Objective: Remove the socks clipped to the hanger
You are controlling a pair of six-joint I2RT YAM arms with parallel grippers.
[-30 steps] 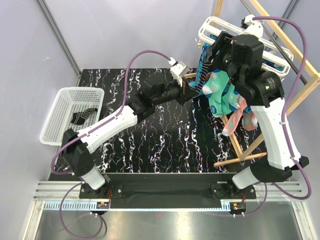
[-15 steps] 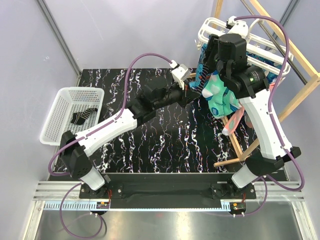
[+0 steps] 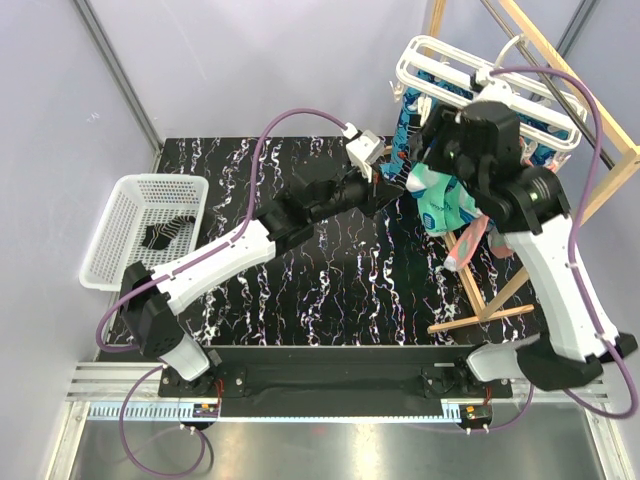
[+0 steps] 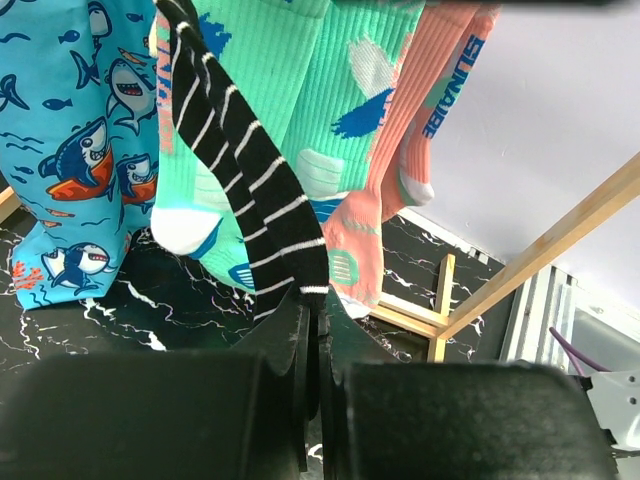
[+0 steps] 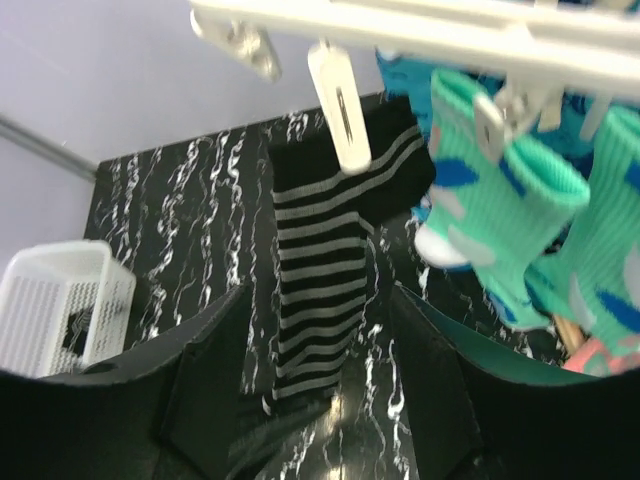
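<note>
A white plastic hanger [image 3: 452, 62] hangs from the wooden frame at the back right with socks clipped under it. In the left wrist view a black striped sock [image 4: 250, 180] hangs in front of mint-green socks [image 4: 310, 90], a salmon-pink sock [image 4: 400, 170] and a blue shark sock [image 4: 80, 150]. My left gripper [image 4: 315, 305] is shut on the striped sock's lower end. In the right wrist view a white clip [image 5: 340, 100] on the hanger bar [image 5: 450, 30] holds that striped sock [image 5: 330, 270]. My right gripper [image 5: 320, 370] stands open below the clip, one finger on either side of the sock.
A white basket [image 3: 120, 250] sits at the table's left edge with a dark sock [image 3: 165, 232] inside. The light wooden frame [image 3: 585, 115] surrounds the hanger, and its base bars [image 3: 480, 318] lie on the black marbled table [image 3: 330, 290].
My right wrist swung left, then back down under the hanger, so more of the rack shows. The left gripper held its place, still shut on the striped sock.
</note>
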